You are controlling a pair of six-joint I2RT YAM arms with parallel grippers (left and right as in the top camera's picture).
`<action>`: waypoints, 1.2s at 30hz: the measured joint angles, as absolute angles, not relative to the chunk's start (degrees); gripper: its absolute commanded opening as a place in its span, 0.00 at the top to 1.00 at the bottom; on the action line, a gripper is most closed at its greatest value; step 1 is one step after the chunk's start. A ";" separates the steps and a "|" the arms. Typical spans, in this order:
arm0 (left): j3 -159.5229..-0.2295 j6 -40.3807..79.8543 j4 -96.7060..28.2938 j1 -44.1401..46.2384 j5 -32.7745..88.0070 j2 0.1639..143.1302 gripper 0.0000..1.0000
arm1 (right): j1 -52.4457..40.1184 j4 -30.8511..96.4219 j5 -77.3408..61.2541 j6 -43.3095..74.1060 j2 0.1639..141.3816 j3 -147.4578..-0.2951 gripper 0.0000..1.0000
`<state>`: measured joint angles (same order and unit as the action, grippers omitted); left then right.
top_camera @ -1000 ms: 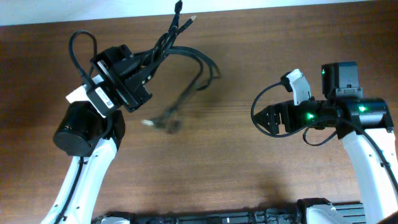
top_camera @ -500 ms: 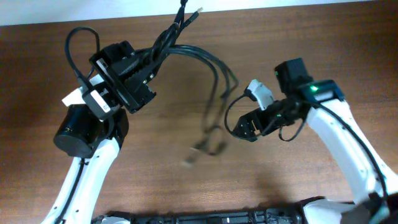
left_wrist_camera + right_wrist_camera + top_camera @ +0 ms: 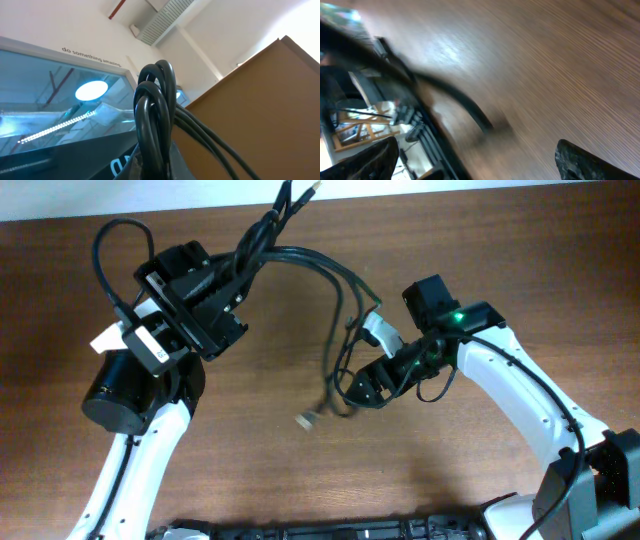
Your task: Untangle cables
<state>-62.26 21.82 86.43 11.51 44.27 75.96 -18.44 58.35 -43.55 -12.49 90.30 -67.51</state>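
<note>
**Left arm hoists the bunch, and the right arm comes in low with its jaws wide.**

The left gripper (image 3: 228, 280) is clenched on the thin black cables (image 3: 325, 275), holding them off the brown wooden table (image 3: 500, 260) so the strands arch out and droop toward the middle. That lift looks meant to let the tangle hang open. In the left wrist view the cables (image 3: 155, 110) sit bunched tight together right at the grip. The right gripper (image 3: 356, 390) sits beside the hanging loops, fingers spread wide and grasping nothing. Whether it touches a strand cannot be told. A small pale plug end (image 3: 305, 420) shows nearby and looks like the end to catch and draw free.
</note>
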 measured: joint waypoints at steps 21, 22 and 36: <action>-62.81 20.56 88.60 11.51 41.52 75.96 1.00 | -26.11 52.82 -45.98 -8.01 90.30 -67.48 0.05; -62.81 20.56 88.60 11.51 41.52 75.96 1.00 | -26.11 52.75 -46.09 -7.31 90.30 -67.48 0.05; -62.87 20.56 88.60 11.51 41.28 75.96 1.00 | -27.31 49.50 -46.24 2.66 95.26 -67.48 0.06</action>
<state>-62.87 20.56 88.60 11.51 41.28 75.96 -27.31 49.50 -46.24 2.66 95.26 -67.48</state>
